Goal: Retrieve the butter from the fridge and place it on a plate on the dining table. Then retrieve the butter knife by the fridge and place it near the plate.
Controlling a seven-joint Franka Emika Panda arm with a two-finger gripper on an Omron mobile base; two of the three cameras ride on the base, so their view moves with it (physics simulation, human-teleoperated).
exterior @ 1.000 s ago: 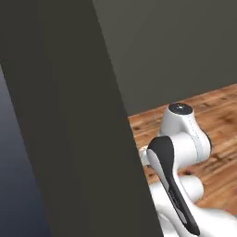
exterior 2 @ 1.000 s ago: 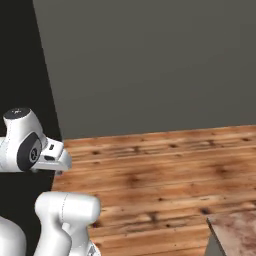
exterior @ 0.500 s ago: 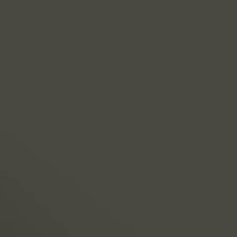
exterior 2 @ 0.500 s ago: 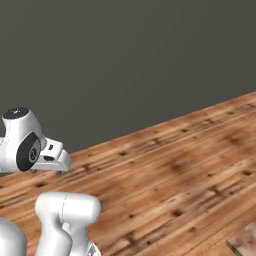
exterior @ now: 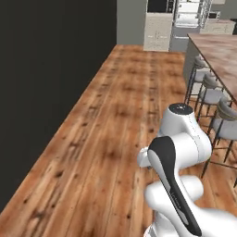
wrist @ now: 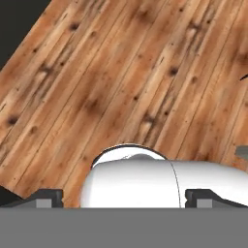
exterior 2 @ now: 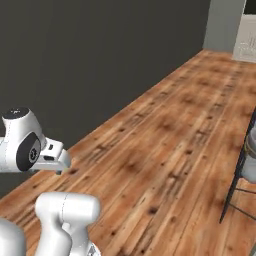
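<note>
Wood floor (wrist: 121, 72) lies under the wide-spread, empty claw (wrist: 127, 197). Dark wall (exterior: 51, 92) no longer fills the base views, so the base has turned. Dining table (exterior: 217, 55) stands ahead right; butter probably still to fetch.

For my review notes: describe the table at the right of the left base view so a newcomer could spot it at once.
From the long wooden floor, look to the upper right edge of the left base view. There stands the dining table, with grey-seated stools tucked along its near side. Its brown-and-cream marbled top sets it apart from the pale cabinets behind.
</note>
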